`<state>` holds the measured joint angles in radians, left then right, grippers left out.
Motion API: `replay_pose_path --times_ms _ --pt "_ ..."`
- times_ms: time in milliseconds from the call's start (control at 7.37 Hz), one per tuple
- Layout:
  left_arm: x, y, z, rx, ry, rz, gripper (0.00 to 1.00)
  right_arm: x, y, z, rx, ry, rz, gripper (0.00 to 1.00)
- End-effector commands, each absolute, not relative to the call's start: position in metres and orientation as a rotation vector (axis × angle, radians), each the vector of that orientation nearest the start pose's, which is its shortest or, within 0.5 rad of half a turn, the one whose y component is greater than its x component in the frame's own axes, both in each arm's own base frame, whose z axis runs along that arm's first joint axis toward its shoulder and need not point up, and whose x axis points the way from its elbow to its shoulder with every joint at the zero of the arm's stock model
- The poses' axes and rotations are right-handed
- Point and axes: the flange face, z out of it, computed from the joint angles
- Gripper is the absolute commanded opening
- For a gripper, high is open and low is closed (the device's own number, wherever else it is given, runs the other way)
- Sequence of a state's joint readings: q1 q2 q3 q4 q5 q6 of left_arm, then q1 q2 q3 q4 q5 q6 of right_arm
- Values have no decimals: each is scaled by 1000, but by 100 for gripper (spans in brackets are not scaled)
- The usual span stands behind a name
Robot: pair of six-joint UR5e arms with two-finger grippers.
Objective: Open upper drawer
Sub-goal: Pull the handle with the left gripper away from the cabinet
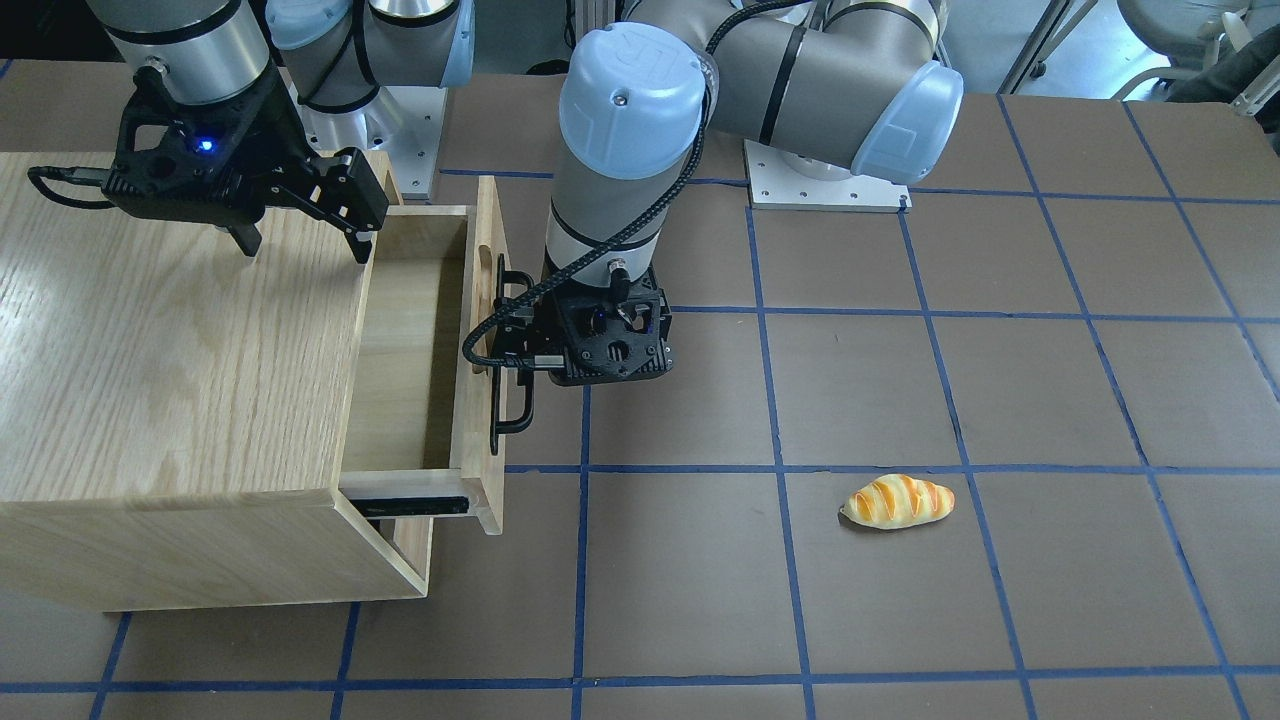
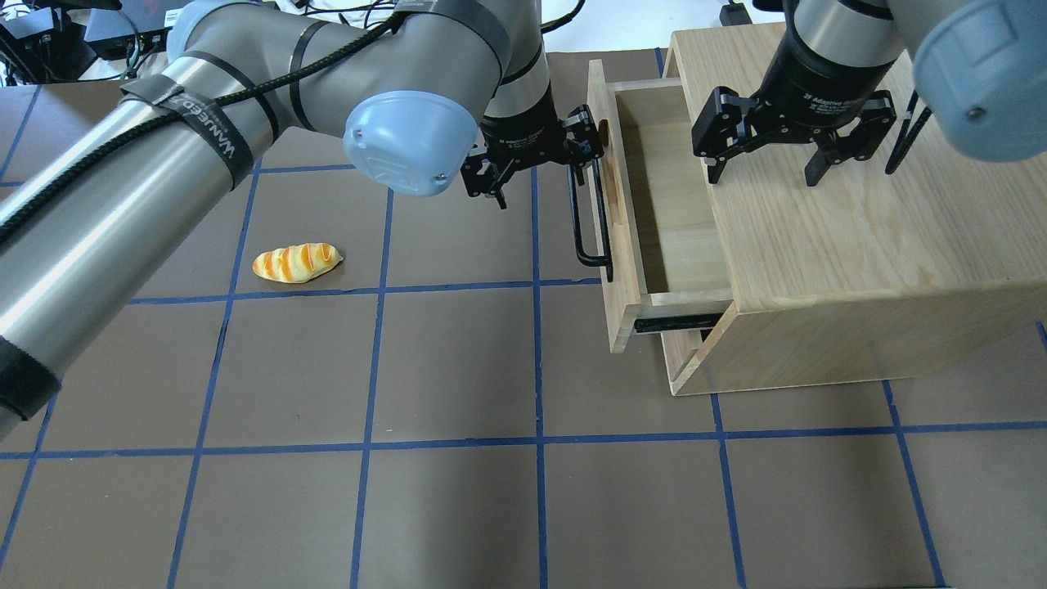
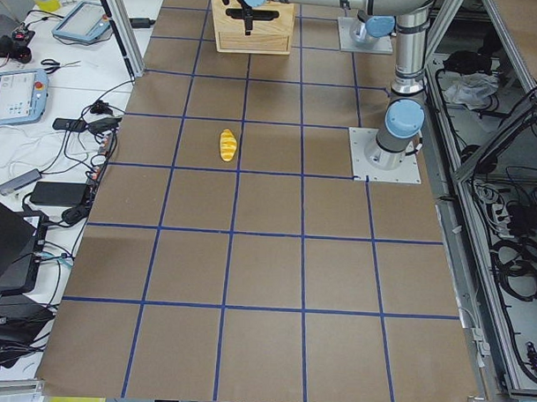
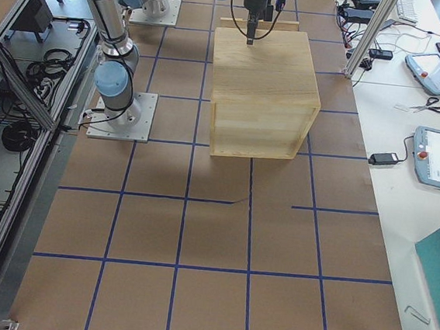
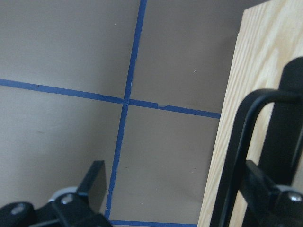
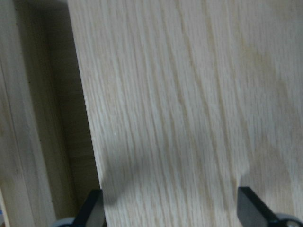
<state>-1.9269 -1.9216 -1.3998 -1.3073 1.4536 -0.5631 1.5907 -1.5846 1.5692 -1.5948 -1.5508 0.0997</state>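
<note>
The upper drawer of the light-oak cabinet stands pulled well out, its inside empty; it also shows in the front view. Its black bar handle runs along the slotted front panel. My left gripper is open beside the far end of the handle, one finger against the bar, the other finger out over the table. My right gripper is open and empty just above the cabinet top near its front edge, as the right wrist view shows.
A toy bread loaf lies on the brown table with blue tape lines, well to the left of the drawer. The drawer's black slide rail is exposed at the near side. The cabinet stands at the table's right end.
</note>
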Motion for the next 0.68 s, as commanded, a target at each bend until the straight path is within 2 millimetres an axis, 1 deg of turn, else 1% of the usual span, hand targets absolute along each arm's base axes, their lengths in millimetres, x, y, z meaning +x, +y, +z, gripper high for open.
replay_pose_path --times_ms 0,136,271,407,543 --pt "-343 -552 406 -324 3260 -28 100 145 -487 498 124 3116 -60 100" --pt "-338 -553 410 -312 3260 -26 100 145 -487 498 124 3116 -60 100" --pt "-327 -556 414 -307 3254 -29 100 145 -487 498 124 3116 -60 100" --pt "-322 -555 417 -309 3254 -30 100 145 -487 498 124 3116 -58 100" --pt "-322 -554 417 -307 3254 -28 100 145 -487 498 124 3116 -60 100"
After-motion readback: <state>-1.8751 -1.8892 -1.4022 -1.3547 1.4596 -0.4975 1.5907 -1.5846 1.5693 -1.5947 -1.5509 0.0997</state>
